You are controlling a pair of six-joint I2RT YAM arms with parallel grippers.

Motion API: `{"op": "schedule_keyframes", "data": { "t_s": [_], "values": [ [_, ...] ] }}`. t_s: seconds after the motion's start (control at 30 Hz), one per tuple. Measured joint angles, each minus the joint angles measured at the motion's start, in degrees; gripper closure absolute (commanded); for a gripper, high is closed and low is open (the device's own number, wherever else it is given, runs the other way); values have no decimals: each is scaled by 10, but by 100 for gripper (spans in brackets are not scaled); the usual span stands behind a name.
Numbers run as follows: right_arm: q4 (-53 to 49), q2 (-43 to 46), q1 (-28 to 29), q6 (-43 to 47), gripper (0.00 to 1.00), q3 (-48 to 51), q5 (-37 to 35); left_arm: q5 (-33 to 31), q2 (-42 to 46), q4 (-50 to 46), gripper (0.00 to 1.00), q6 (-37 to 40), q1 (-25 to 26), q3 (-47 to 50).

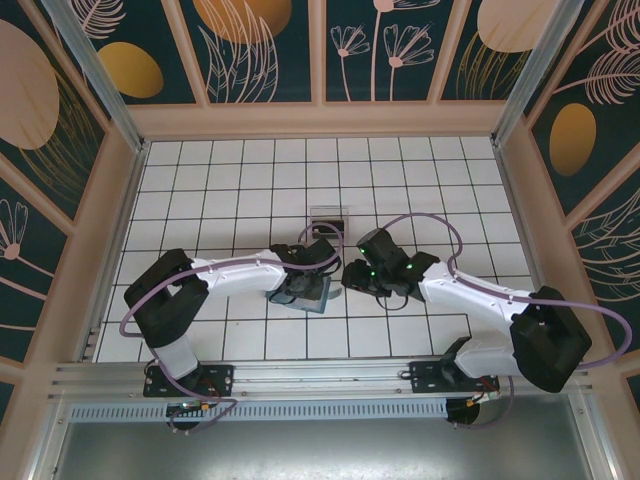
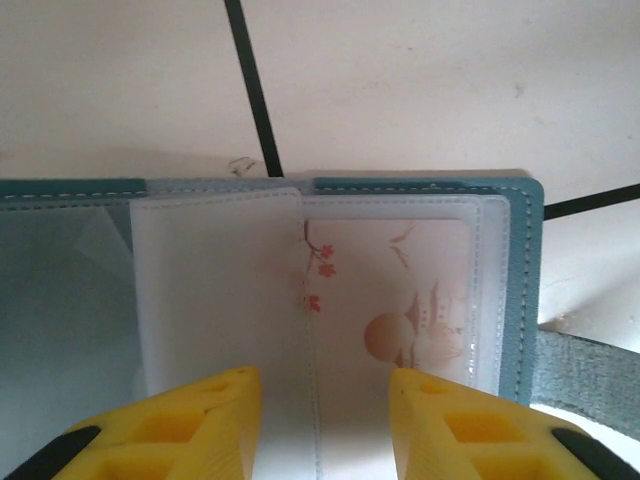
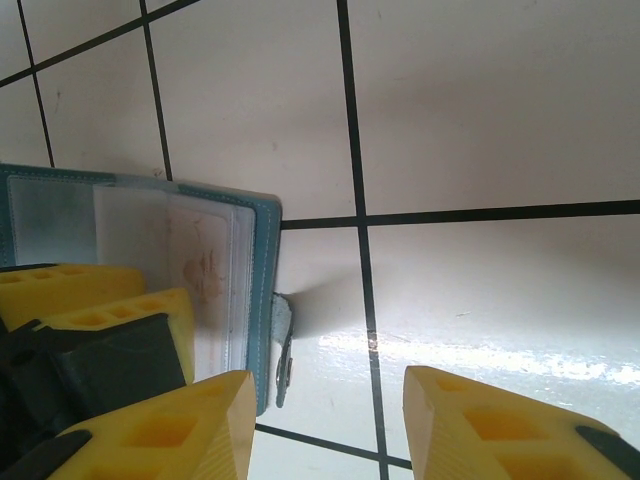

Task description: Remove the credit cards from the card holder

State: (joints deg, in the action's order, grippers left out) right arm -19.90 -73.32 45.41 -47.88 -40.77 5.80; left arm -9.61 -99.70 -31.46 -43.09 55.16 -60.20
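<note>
two arms (image 1: 235,275) meet over the card holder (image 1: 306,292), which lies open and flat on the white tiled bench (image 1: 200,190). the left end effector (image 2: 325,425) hangs right above the card holder, its yellow fingers (image 2: 200,425) apart, with the free edge of a cloudy plastic sleeve (image 2: 215,290) between them; we see nothing pinched. on the card holder's right half a pale card (image 2: 400,310) printed with a sun, birds and red blossoms sits tucked inside its clear pocket, close to the teal stitched border. the left half of the card holder is greyer and blurred, and we cannot tell what its pockets hold. the right end effector (image 3: 330,425) hovers just beside the card holder's right edge, its fingers wide apart with bare tile between them. the finger nearer the card holder overlaps the near corner of it in the wrist view; we cannot tell whether they touch. a small grey strap (image 3: 283,345) sticks out from that same edge of the card holder onto the tile, between those fingers. a clear box (image 1: 328,218) stands on the bench beyond the card holder, apart from it.
</note>
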Motion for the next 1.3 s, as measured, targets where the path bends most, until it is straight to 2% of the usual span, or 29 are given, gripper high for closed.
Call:
{"op": "schedule_keyframes", "data": {
  "t_s": [0.67,1.1,1.3],
  "values": [
    [1,-19,0,9,56,-2,3,-83,-5,-77,58,10,0,-29],
    [47,-77,11,8,56,-5,50,-147,-2,-102,59,11,0,-21],
    [66,-108,19,8,61,-11,68,-162,24,-108,58,15,-4,-6]
  ]
}}
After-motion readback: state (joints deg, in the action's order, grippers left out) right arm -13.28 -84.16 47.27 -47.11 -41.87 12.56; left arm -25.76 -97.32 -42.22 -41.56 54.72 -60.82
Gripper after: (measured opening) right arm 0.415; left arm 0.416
